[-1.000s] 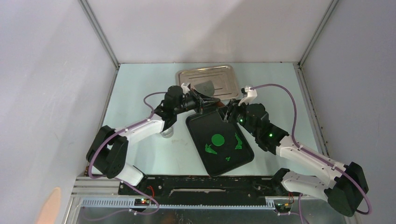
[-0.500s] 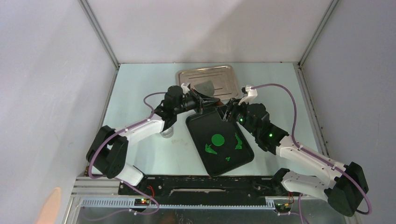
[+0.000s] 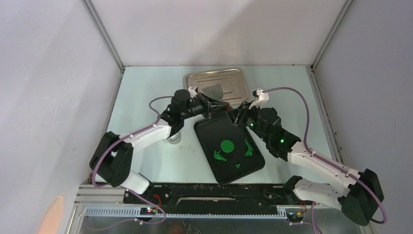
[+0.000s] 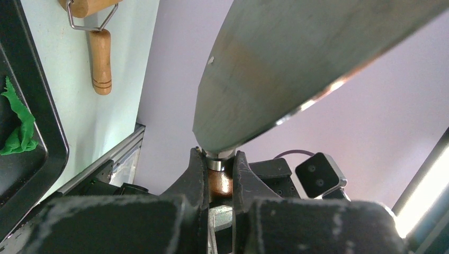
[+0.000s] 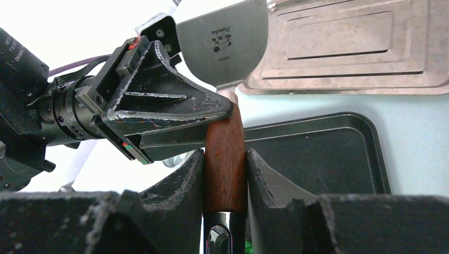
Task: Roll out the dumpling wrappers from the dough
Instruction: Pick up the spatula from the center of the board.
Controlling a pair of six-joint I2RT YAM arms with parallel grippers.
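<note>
A round green dumpling wrapper [image 3: 227,146] lies flat in the middle of the black tray [image 3: 208,127]. Jagged green dough scraps [image 3: 218,156] lie around it, and one scrap shows in the left wrist view [image 4: 18,127]. Both grippers hold one metal scraper above the tray's far end. Its blade [image 3: 213,91] points at the steel tray. My left gripper [image 3: 210,108] [image 4: 219,169] is shut on the neck of the brown handle [image 4: 221,182]. My right gripper [image 3: 234,116] [image 5: 225,159] is shut on the handle [image 5: 225,151] lower down. The blade [image 5: 225,39] carries a panda logo.
A steel tray [image 3: 233,78] [image 5: 344,47] stands at the back. A wooden roller [image 4: 100,58] lies on the table beside the black tray [image 4: 32,132]. A small metal cylinder [image 3: 174,139] stands under the left forearm. Walls close in on three sides.
The right gripper has edged slightly toward the left gripper. Nothing else has visibly moved.
</note>
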